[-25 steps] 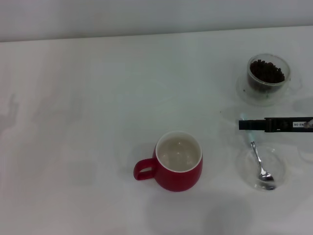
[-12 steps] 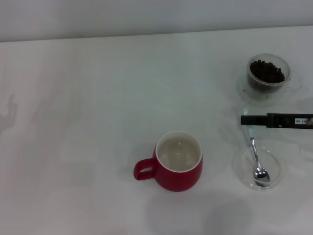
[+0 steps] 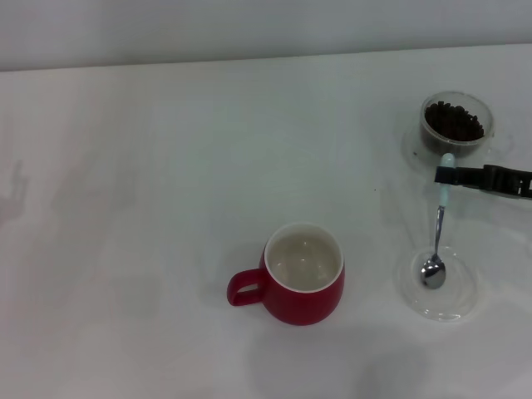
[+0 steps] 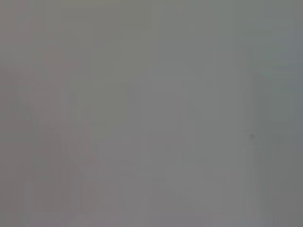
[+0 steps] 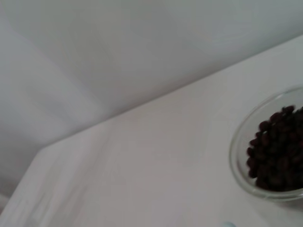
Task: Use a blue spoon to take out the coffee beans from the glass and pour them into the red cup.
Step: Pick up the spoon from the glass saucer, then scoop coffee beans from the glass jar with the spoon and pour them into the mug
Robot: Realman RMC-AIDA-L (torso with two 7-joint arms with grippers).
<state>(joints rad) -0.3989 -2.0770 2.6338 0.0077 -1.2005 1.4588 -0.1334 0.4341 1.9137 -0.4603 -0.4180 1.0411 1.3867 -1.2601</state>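
The task is judged to be at an early stage — the blue spoon [image 3: 439, 223] has been taken up, but nothing has been scooped. The right gripper [image 3: 446, 174] is pinched on the pale-blue handle end, just in front of the glass [image 3: 455, 125], and the spoon hangs from it with its shiny bowl down over a flat clear dish [image 3: 437, 287] further in front of the glass. Whether the bowl touches the dish cannot be told. No beans are seen in the spoon.

The coffee beans [image 3: 453, 121] are heaped dark and nearly black inside the glass, which is filled most of the way up. In the right wrist view the glass [image 5: 267, 149] shows as a clear round rim around the beans [image 5: 279, 146].

The red cup [image 3: 303, 273] stands well to the left of the glass, nearer the robot, handle to the left; its white inside holds no beans. Scooping, carrying and pouring are all left to be done.

The left gripper is not seen in any view.
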